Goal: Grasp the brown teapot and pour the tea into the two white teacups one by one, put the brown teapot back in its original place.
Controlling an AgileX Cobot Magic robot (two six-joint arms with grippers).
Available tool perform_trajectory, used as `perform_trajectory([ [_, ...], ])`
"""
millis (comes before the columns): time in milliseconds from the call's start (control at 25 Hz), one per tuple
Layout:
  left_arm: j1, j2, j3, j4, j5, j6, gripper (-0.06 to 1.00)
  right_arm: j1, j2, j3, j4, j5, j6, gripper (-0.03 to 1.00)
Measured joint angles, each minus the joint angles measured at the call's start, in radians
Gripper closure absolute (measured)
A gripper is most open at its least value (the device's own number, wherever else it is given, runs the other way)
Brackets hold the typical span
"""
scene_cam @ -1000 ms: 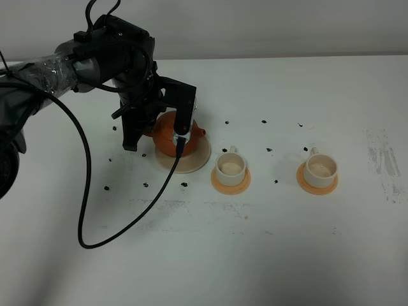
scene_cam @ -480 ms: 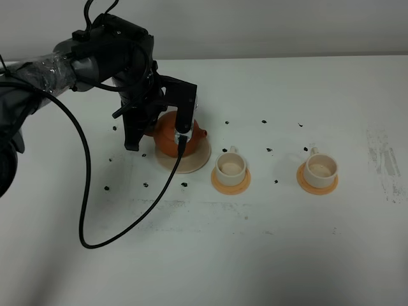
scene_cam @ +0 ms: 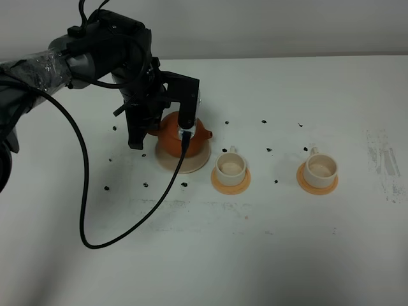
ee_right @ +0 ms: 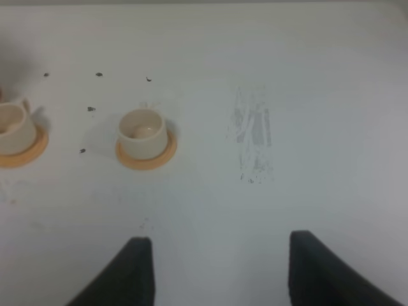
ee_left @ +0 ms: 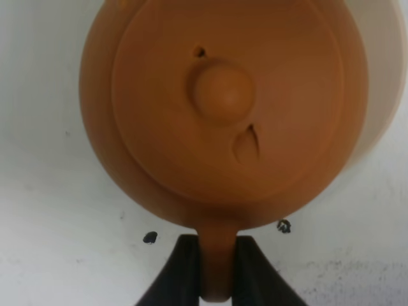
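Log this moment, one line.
left tool shut on brown teapot handle | teapot over saucer | right tool open | teacups on coasters

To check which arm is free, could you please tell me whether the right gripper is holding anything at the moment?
No, the right gripper stands wide open in its wrist view, with nothing between its fingers.

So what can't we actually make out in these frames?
- Exterior high: left gripper's hold on the brown teapot's handle, hidden behind the arm.
- Left wrist: the spout, cut off by the frame edge.
- Right wrist: one teacup cropped at the edge.
- Tea in the teacups: too small to tell.
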Motion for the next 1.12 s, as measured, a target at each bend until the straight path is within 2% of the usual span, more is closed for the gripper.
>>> perform_trajectory([
  [440,0.0,-0.058,0.0,-0.058,-0.017,0.091,0.82,0.0,0.0,0.0,0.0,0.0,0.0,0.48],
  [720,-0.003,-0.087,0.0,-0.052,-0.016,0.111,0.82,0.0,0.0,0.0,0.0,0.0,0.0,0.48],
  [1120,-0.049,-0.087,0.0,-0.005,-0.013,0.13,0.82,0.0,0.0,0.0,0.0,0.0,0.0,0.48],
])
